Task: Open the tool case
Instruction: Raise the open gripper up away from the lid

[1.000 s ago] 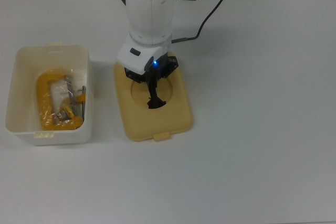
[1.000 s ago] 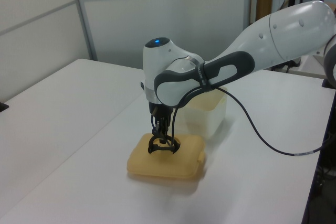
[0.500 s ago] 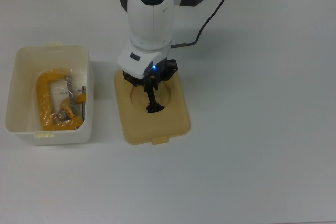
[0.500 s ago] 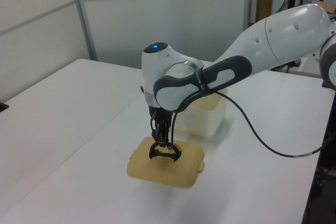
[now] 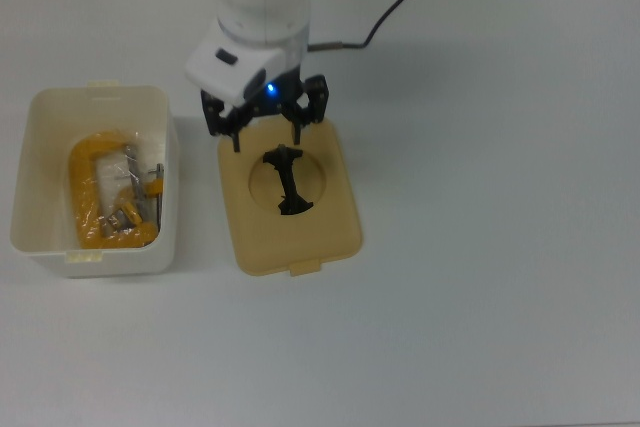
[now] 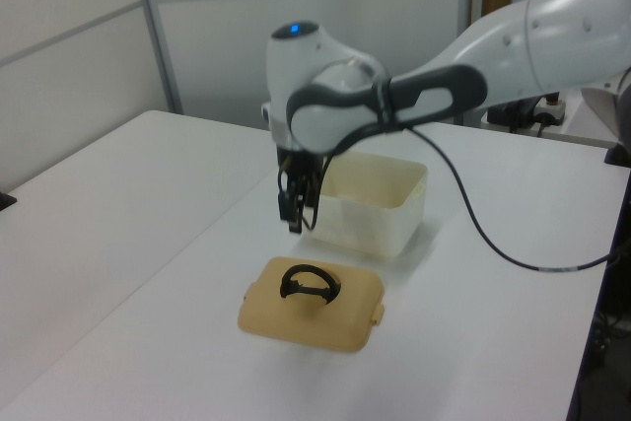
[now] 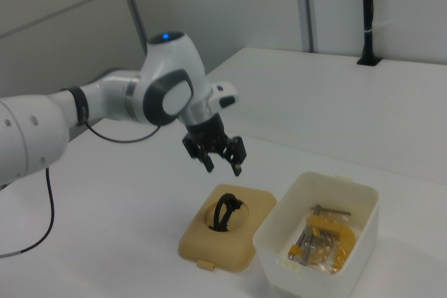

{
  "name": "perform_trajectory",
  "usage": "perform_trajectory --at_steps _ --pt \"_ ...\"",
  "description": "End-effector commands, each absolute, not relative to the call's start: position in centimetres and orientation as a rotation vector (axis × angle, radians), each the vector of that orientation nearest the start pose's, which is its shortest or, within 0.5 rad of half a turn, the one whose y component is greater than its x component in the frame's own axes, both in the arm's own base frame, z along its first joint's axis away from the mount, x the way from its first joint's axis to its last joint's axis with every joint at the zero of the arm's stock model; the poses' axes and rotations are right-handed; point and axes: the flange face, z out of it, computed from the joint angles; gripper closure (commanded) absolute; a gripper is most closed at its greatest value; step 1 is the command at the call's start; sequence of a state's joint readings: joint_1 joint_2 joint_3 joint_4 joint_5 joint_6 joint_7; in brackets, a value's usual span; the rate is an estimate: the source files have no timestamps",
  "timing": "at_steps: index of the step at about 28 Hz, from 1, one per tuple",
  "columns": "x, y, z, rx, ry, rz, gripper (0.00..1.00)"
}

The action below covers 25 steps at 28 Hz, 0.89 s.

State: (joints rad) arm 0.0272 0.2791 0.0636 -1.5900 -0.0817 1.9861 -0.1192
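tan-yellow rounded-corner lid (image 5: 290,219): matt plastic, smooth
black arched handle (image 5: 286,180): dark plastic, slight sheen
milky white open box (image 5: 35,222): translucent plastic, smooth walls
yellow clamp in clear wrap (image 5: 92,192): painted metal with bare steel parts, under glossy film
white arm shell (image 6: 537,36): glossy plastic
black cable (image 6: 483,234): rubbery, matt
white tabletop (image 5: 500,247): smooth, matt

- A white table (image 5: 500,277) is seen, spanning the scene.
- A yellow clamp (image 5: 95,192) is seen with small metal parts (image 5: 135,197), beside it on the top view's right.
- A grey partition wall (image 6: 325,17) is seen behind the table.
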Motion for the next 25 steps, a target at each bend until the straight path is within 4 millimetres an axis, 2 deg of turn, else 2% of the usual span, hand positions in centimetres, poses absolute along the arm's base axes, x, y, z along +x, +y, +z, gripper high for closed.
perform_trajectory --at_steps 1,5,8,9,12,20,25 --pt "63.8 3.5 53.2 -3.186 -0.347 -0.219 0.0" --pt "62.4 1.4 55.8 -3.198 -0.289 -0.222 0.0" --pt "61.9 -0.5 56.7 -3.206 -0.241 -0.22 0.0" --pt "61.7 -1.8 57.2 -3.21 -0.211 -0.233 0.0" --pt "61.6 -3.0 57.8 -3.211 -0.176 -0.252 0.0" --pt "61.7 -4.9 59.0 -3.216 -0.125 -0.29 0.0" --pt "61.2 -5.2 59.2 -3.202 -0.103 -0.263 0.0"
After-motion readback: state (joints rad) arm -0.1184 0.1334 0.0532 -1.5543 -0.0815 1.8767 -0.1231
